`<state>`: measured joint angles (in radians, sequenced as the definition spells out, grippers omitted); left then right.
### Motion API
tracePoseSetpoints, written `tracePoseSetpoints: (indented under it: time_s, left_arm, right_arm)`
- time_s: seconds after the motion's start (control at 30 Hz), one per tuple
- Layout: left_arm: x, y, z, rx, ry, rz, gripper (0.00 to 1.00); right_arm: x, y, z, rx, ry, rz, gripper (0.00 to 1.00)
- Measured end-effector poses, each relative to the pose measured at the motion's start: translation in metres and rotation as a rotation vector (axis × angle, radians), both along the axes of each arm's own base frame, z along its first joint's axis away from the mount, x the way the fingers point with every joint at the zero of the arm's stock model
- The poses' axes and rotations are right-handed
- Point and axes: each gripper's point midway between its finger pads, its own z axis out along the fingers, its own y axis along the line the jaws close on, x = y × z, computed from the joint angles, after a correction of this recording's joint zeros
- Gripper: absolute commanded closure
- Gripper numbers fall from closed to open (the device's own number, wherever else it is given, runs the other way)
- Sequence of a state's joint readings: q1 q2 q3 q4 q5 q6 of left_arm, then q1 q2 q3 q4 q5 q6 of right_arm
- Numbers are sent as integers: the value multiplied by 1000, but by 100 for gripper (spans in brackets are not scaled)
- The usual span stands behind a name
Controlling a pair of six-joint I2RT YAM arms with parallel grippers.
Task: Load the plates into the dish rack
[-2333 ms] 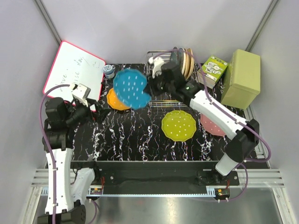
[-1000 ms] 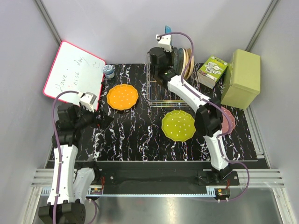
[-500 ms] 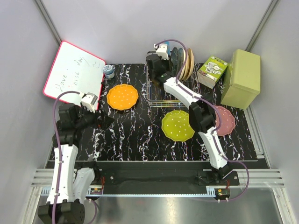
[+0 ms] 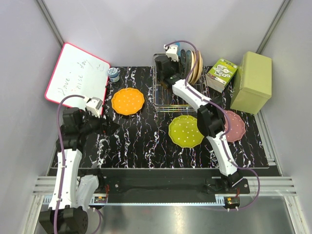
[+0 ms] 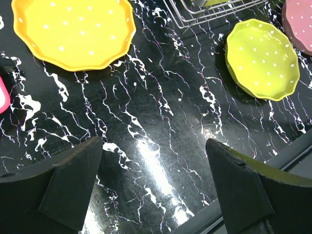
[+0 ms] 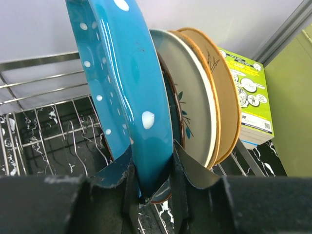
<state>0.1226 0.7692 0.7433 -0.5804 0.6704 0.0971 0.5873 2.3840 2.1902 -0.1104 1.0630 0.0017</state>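
My right gripper [image 4: 171, 57] [image 6: 152, 181] is shut on the rim of the bright blue plate [image 6: 117, 83]. It holds the plate upright on edge inside the chrome dish rack [image 4: 165, 101] [image 6: 34, 90], just left of the dark teal, beige and tan plates [image 6: 204, 97]. The orange plate [image 4: 128, 101] [image 5: 73, 29] lies flat left of the rack. The yellow-green plate [image 4: 186, 130] [image 5: 262, 58] lies in front of the rack. The pink plate [image 4: 236, 126] [image 5: 300, 24] lies to its right, partly behind the right arm. My left gripper [image 4: 106, 127] [image 5: 153, 142] is open and empty above the table.
A red-edged whiteboard [image 4: 78, 78] leans at the back left, with a small tin [image 4: 113, 74] beside it. A printed box [image 4: 222, 73] and an olive-green box [image 4: 251, 82] stand at the back right. The table's front edge [image 5: 273, 161] is some way from my left gripper.
My right gripper has carried the blue plate from above the table's middle back into the rack and lowered it beside the standing plates. My left arm has shifted slightly.
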Motion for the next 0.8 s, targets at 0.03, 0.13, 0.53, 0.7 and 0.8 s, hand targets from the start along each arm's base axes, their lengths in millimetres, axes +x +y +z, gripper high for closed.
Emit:
tracePoseSetpoints:
  time_s: [0.03, 0.13, 0.53, 0.7, 0.8]
  left_arm:
    - [0, 0, 0, 0, 0, 0, 8]
    - [0, 0, -1, -1, 3, 0, 8]
    - [1, 0, -1, -1, 5, -2, 8]
    - [1, 0, -1, -1, 4, -3, 7]
    - [2, 0, -3, -1, 11, -2, 3]
  right_arm:
    - [1, 0, -3, -2, 4, 0, 100]
    - [3, 2, -13, -3, 14, 4, 100]
    - [4, 7, -27, 7, 34, 21, 100]
    - [4, 8, -32, 8, 40, 21, 91]
    - [5, 9, -38, 5, 50, 25, 81]
